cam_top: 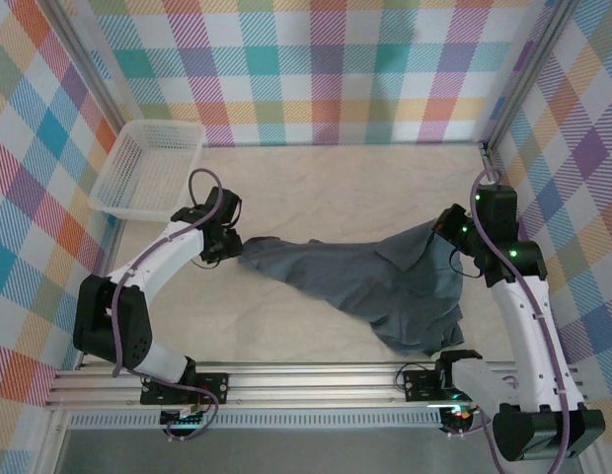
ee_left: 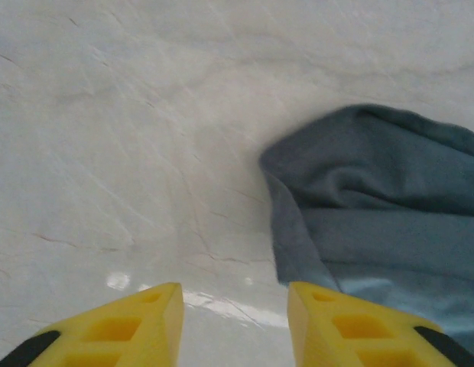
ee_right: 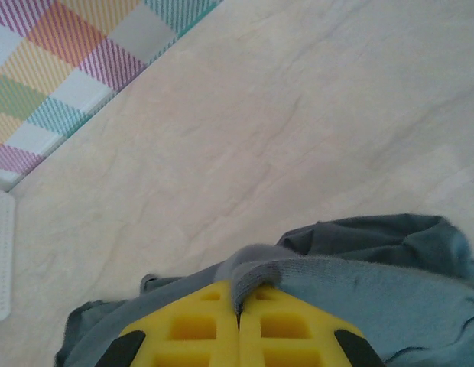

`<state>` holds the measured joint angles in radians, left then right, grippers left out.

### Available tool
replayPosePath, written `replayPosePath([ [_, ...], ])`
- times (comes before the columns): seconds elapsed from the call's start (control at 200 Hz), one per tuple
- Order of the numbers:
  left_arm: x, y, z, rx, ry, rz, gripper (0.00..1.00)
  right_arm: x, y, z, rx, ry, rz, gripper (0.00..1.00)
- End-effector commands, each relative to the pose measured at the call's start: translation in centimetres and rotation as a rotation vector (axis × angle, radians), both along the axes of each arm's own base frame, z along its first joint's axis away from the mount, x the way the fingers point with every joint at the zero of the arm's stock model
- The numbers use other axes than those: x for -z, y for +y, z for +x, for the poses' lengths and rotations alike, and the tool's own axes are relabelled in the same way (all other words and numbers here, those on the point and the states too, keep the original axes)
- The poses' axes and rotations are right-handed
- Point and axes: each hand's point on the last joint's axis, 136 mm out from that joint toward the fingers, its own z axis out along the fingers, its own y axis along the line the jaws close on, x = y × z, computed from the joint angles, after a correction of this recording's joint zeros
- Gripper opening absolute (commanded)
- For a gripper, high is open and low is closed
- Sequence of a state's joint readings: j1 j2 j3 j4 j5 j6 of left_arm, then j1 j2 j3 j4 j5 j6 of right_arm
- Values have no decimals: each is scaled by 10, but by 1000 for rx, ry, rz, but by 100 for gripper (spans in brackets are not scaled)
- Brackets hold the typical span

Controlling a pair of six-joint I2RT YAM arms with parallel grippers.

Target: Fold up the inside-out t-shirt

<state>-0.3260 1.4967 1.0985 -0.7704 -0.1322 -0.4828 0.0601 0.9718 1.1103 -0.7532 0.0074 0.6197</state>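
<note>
**Right gripper [ee_right: 238, 294] holds the t-shirt [cam_top: 385, 286], left gripper [ee_left: 235, 306] spread beside it**

Nearest me, both arms rise from the metal rail [cam_top: 306, 383] and bend inward over the table [cam_top: 336, 188]. My right gripper is closed tight, pinching a fold of the grey t-shirt. My left gripper hangs low over the tabletop, fingers wide apart and gripping nothing, with the t-shirt's left end just beside one finger. The t-shirt lies crumpled, drawn out between the two grippers. Farther back, a white basket [cam_top: 148, 168] sits in the left corner, near the checked walls [cam_top: 326, 69].
</note>
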Motion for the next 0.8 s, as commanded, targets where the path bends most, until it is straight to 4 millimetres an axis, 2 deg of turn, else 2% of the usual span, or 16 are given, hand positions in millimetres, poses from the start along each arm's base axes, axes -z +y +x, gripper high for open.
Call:
replayPosePath([
  [0.0,13,-15,-7,29,85,-53,46,-15,15,8,-38,-35,89,0],
  [0.125,29,-27,8,104,171,-46,51,-16,19,11,-65,-23,95,0],
  [0.255,44,-19,19,137,213,49,52,-13,21,7,-78,-12,93,0],
  [0.37,67,-19,12,181,312,72,52,-10,20,4,-73,-10,100,0],
  [0.435,75,-21,8,189,345,53,48,-9,21,3,-73,-10,102,0],
  [0.58,69,-17,3,172,329,52,34,-11,22,3,-85,-5,95,0],
  [0.69,62,-6,-6,167,315,71,30,-14,21,5,-85,-16,90,0],
  [0.795,69,3,-19,169,347,89,27,-19,21,7,-87,-30,87,0],
])
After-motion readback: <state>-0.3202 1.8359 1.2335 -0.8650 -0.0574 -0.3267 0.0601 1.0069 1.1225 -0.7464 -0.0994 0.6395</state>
